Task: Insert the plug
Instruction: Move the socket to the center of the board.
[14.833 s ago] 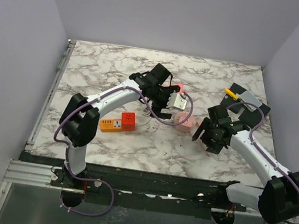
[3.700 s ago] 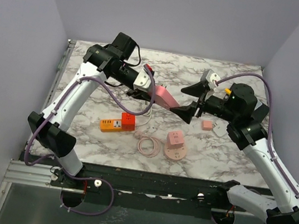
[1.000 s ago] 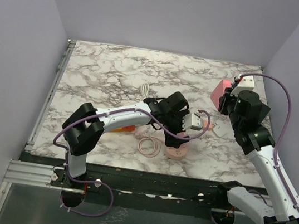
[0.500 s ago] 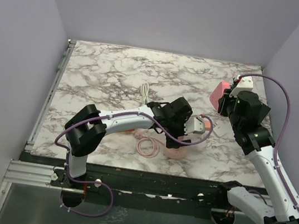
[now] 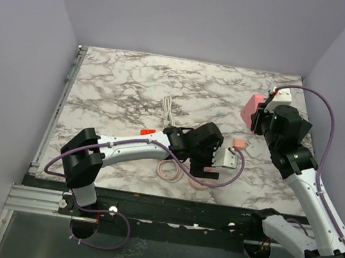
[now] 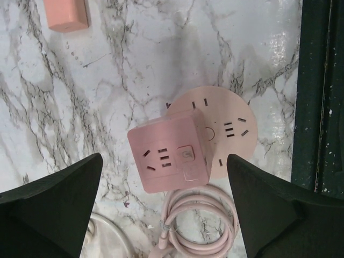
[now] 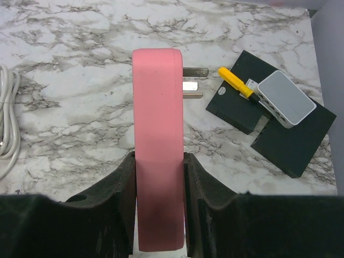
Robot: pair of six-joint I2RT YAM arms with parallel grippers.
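Two arms, two jobs: left settles over the socket, plug waits aloft

Closest in, the left gripper (image 6: 163, 157) has swung nearer and dropped over the last second, so it now hangs straight above the pink plastic cube socket (image 6: 169, 158) on its round pink base (image 6: 231, 131); its black fingers (image 6: 54, 196) are spread as wide as they go, one on each side of the cube and clear of it, holding nothing; the pink coiled cord (image 6: 200, 226) lies just beside the cube. From overhead the arm now hides most of the cube, where a second ago it showed below the wrist; in exchange the small pink rectangular block (image 5: 238, 143) has come fully into sight on the marble tabletop (image 5: 121, 82). Further back, the right gripper (image 7: 158, 199) has barely stirred; it is pinched on the pink slab-shaped plastic plug (image 7: 157, 134), held up off the table and well apart from the cube, its metal prongs (image 7: 193, 83) jutting sideways from the grip. Beyond it lie the flat black boxes (image 7: 290, 142) with a white adapter (image 7: 285, 98) on top.

To my eye the left is about to clamp the cube steady; the insertion itself is not begun, and the plug must yet be carried over and turned to meet a socket face.
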